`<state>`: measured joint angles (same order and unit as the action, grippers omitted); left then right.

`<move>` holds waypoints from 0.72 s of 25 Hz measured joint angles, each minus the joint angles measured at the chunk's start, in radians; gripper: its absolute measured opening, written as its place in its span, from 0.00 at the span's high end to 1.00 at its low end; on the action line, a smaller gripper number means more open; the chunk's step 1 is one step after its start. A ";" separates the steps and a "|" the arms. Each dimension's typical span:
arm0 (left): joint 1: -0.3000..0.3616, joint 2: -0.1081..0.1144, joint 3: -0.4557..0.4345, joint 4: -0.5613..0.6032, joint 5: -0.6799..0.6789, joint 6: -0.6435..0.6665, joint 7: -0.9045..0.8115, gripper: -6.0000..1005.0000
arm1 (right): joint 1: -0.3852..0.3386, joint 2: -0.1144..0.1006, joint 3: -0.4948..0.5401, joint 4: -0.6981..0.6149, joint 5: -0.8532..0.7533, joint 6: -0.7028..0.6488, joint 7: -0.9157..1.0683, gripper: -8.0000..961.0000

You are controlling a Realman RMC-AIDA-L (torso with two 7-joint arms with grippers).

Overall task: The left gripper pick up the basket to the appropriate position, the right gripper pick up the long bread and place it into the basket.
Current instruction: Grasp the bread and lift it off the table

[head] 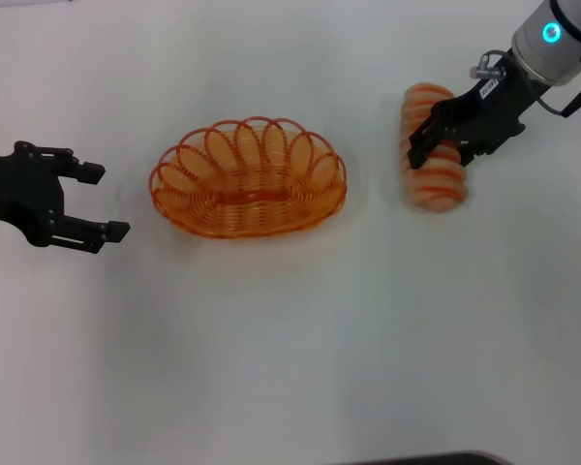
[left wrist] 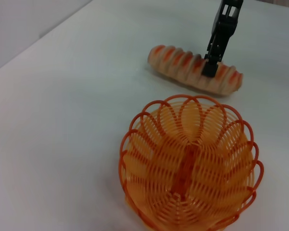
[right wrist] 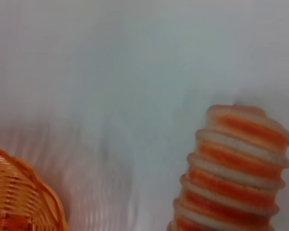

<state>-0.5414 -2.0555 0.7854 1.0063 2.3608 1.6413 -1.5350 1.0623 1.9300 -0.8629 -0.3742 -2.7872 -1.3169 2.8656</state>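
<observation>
The orange wire basket [head: 249,179] stands on the white table, left of centre; it also shows in the left wrist view [left wrist: 190,168]. My left gripper [head: 105,201] is open and empty just left of the basket, apart from its rim. The long bread [head: 432,184] lies to the right of the basket, seen too in the left wrist view [left wrist: 180,65] and the right wrist view [right wrist: 233,168]. My right gripper [head: 441,153] straddles the loaf's middle, its fingers [left wrist: 216,48] still open on both sides. The loaf sits at table level.
The white table [head: 290,368] stretches bare in front of the basket and between basket and bread. A dark edge [head: 416,459] shows at the near side of the table.
</observation>
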 joint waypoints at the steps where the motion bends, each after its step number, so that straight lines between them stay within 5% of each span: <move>1: 0.000 0.000 0.000 0.000 0.000 0.000 0.000 0.16 | 0.000 0.000 0.000 -0.003 0.000 0.000 0.000 0.12; 6: 0.000 0.000 -0.002 0.000 0.000 0.000 0.000 0.16 | -0.002 0.000 -0.001 -0.007 0.000 0.006 -0.003 0.35; 18: 0.001 0.000 -0.005 0.000 0.000 -0.011 -0.004 0.16 | -0.018 0.000 0.001 -0.036 0.004 0.014 -0.036 0.41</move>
<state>-0.5405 -2.0555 0.7800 1.0063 2.3608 1.6305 -1.5386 1.0444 1.9297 -0.8622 -0.4104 -2.7830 -1.3031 2.8295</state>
